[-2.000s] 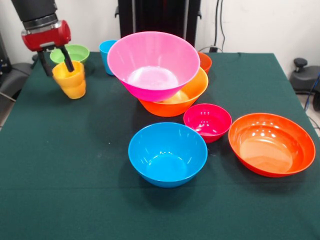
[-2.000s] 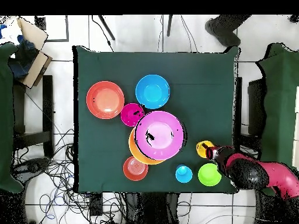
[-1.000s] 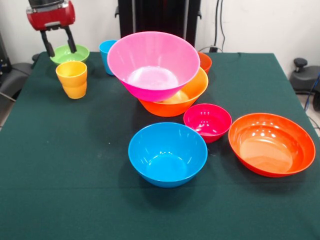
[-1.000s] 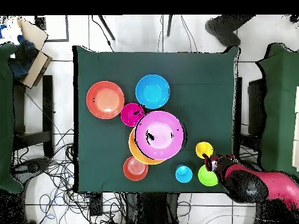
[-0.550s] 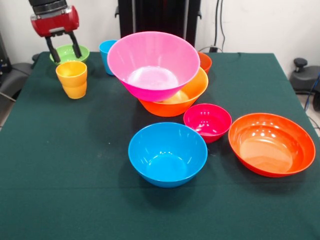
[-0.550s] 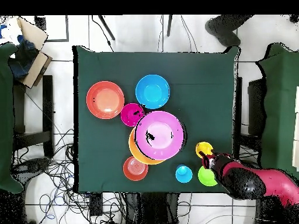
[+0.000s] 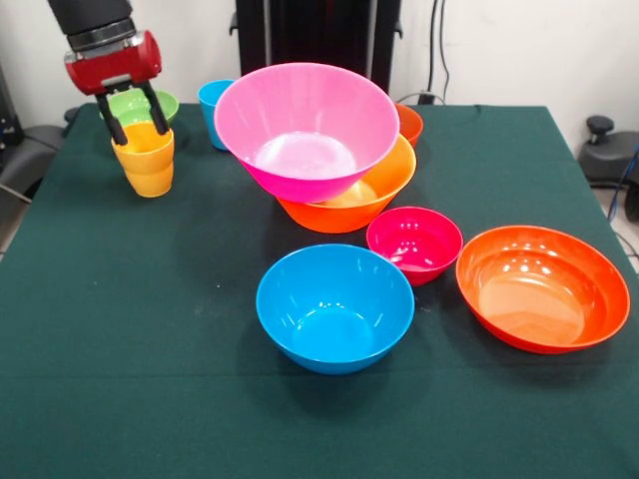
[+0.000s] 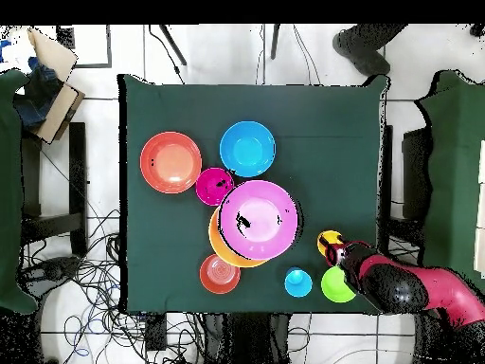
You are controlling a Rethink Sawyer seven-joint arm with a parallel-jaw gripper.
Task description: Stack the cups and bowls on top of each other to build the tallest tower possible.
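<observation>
I can read no writing or brand on any cup or bowl, nor on my red housing. My gripper (image 7: 133, 116) hangs over the yellow-orange cup (image 7: 146, 160) near the table's (image 7: 150, 329) far corner, fingers (image 7: 158, 112) spread apart, one on each side of the rim, not closed on it. The cup stands upright, mouth up, long axis vertical; the front view shows a step partway down its wall, though whether that means two cups nested I cannot tell. Just behind it sits the small green bowl (image 7: 142, 104), partly hidden by my fingers, and the blue cup (image 7: 212, 110) stands upright beside the pink bowl (image 7: 307, 128). That big pink bowl rests tilted inside the big orange bowl (image 7: 364, 200), its mouth tipped toward the front camera, and a small orange-red bowl (image 7: 409, 122) peeks out behind them. Nearer the front camera lie the small magenta bowl (image 7: 414, 242), the medium blue bowl (image 7: 334, 306) and the wide red-orange bowl (image 7: 542, 286), all mouth up. From overhead my arm (image 8: 407, 289) covers one edge of the yellow-orange cup and my fingers show as dark bars over it, and that view shows the whole of the orange-red bowl, which touches the orange one.
</observation>
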